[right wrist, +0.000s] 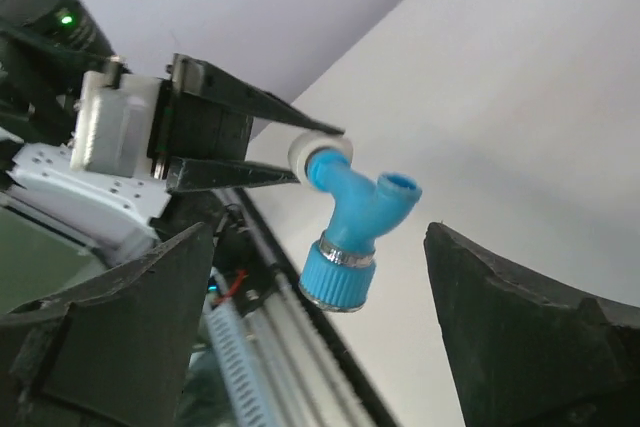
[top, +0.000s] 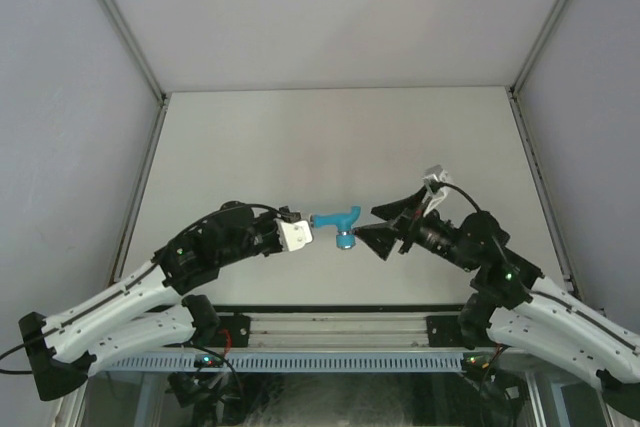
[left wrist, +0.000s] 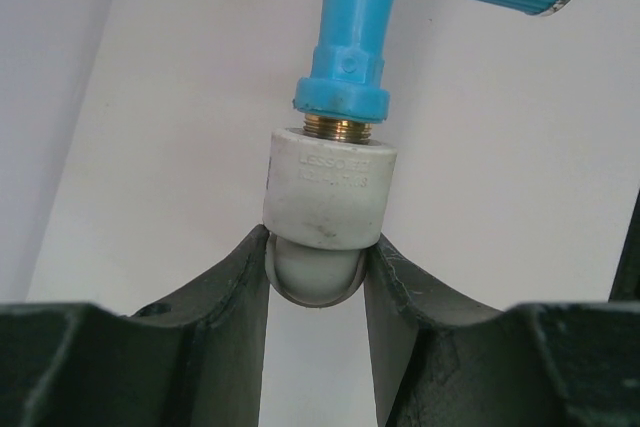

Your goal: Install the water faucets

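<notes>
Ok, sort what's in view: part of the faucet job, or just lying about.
Job: blue faucet, its thread in the white pipe fitting; left end effector shut on that fitting; right end effector open, near the faucet.
Just there: table, frame rail.

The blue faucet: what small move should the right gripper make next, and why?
Probably close the right gripper on the blue faucet and screw it in deeper. Its jaws stand open, clear of the faucet, the left gripper clamps the white fitting, and brass thread shows between the two parts.

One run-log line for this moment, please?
left gripper: shut on white fitting | blue faucet: threaded into fitting | right gripper: open, off faucet
</notes>
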You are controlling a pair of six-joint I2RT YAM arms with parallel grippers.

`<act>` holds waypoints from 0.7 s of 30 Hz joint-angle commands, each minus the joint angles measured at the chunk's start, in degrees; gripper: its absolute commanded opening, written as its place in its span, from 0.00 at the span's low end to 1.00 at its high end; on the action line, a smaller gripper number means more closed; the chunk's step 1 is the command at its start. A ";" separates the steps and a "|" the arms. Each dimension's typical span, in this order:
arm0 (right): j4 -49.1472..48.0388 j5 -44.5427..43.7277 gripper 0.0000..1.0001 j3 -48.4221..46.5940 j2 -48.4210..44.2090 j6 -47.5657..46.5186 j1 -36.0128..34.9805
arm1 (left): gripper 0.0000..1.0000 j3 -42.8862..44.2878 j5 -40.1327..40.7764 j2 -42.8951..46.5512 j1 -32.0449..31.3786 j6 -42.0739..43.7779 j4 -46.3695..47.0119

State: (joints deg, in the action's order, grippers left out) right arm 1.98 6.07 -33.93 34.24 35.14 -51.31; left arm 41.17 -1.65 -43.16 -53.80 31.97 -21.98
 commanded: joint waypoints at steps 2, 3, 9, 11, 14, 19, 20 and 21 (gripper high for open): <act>-3.99 3.88 0.85 1.52 -5.52 -32.83 0.43 | 0.00 4.88 -2.86 0.18 0.19 -2.09 -1.40; -3.47 7.94 0.85 2.00 -6.09 -38.58 0.41 | 0.00 5.22 -3.45 0.13 0.19 -2.45 -1.83; 10.37 16.21 0.91 2.45 -7.59 -81.20 -6.20 | 0.00 8.43 -8.19 -1.05 0.72 -3.40 -6.78; 10.79 8.56 0.92 2.54 -6.96 -87.55 -10.30 | 0.00 8.89 -9.86 -0.70 1.03 -3.24 -7.58; 8.05 -3.39 0.92 3.65 -5.88 -96.04 -16.28 | 0.00 9.58 -11.48 -0.27 1.54 -3.23 -9.03; -1.39 -12.71 0.90 6.71 -4.38 -106.81 -20.52 | 0.00 10.93 -13.80 -1.61 2.03 -3.06 -11.95; -2.01 -13.08 0.90 7.06 -4.03 -108.10 -20.72 | 0.00 11.20 -14.12 -1.97 2.03 -3.12 -12.29; -2.42 -13.37 0.89 7.12 -3.61 -108.92 -20.94 | 0.00 11.42 -14.72 -2.34 2.03 -3.20 -12.52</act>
State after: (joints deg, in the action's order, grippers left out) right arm 6.87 0.58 -27.44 29.67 -61.65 -71.11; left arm 47.90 -12.43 -44.80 -52.18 29.95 -34.81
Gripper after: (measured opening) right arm 0.903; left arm 0.425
